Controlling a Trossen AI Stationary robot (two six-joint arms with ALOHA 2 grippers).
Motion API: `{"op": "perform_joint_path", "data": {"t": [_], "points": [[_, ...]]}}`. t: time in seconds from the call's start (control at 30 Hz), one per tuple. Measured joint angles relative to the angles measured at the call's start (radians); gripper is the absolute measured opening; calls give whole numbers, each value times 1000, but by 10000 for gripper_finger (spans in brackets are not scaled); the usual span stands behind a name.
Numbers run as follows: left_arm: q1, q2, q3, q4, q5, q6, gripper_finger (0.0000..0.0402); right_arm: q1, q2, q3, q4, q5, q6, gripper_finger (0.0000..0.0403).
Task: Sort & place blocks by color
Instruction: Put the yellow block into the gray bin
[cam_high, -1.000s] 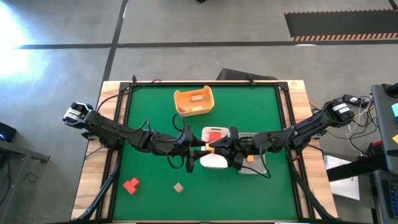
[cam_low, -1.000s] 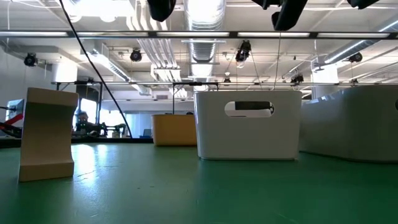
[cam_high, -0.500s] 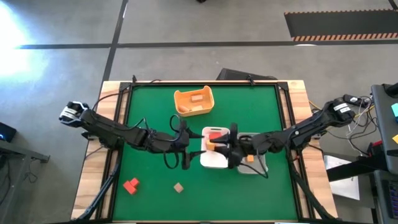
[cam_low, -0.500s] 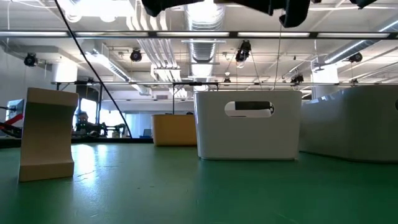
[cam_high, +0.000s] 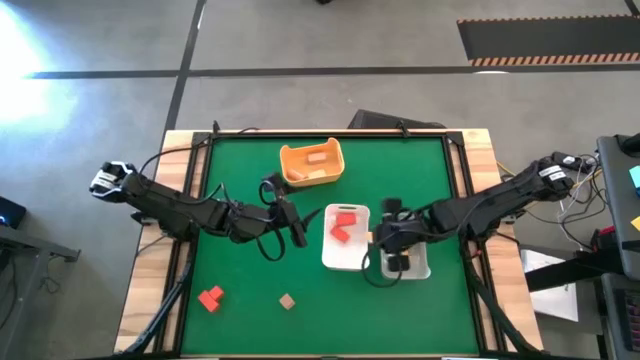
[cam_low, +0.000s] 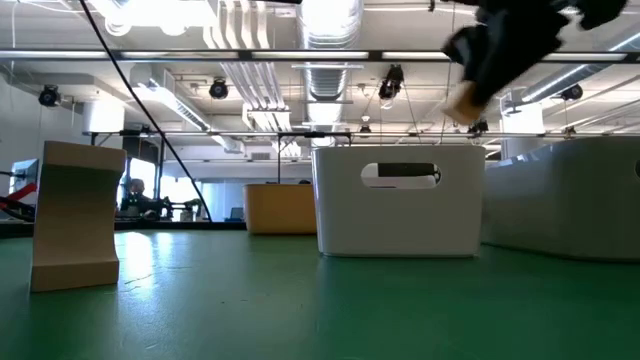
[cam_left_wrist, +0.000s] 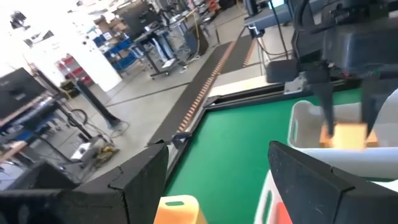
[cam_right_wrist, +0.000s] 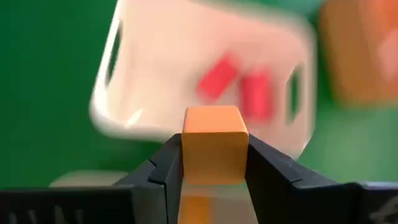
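Note:
My right gripper hangs over the clear tray at the table's right and is shut on an orange block; the low view shows that block high above the table. My left gripper is open and empty, left of the white tray, which holds red blocks. A red block and a tan block lie on the green mat near the front edge. The orange tub at the far side holds tan blocks. My right gripper pinches the orange block between its two fingers by two opposite side faces. In the left wrist view the fingers point down and the block sits at their free ends. It is lifted clear, tilted, above the clear tray.
The white tray and the clear tray stand side by side in the middle right of the mat. The tan block stands close to the low camera. Bare green mat lies at the front right. Cables trail from both arms.
The two grippers stood tip to tip over the white tray with the orange block between them. They have parted: my left gripper has drawn back toward the table's left, empty, and my right gripper has carried the block toward the right, over the clear tray, tipping its fingers downward.

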Motion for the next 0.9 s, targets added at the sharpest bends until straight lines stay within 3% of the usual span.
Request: {"op": "perform_joint_path", "data": {"t": [0.2, 0.4, 0.9], "points": [[10, -2, 0, -2, -14, 18, 258, -6, 0, 37, -304, -192, 248, 126], [15, -2, 0, -5, -14, 18, 258, -6, 0, -52, -404, -327, 287, 126], [15, -2, 0, -4, -14, 11, 258, -5, 0, -206, -322, -342, 257, 137]]}}
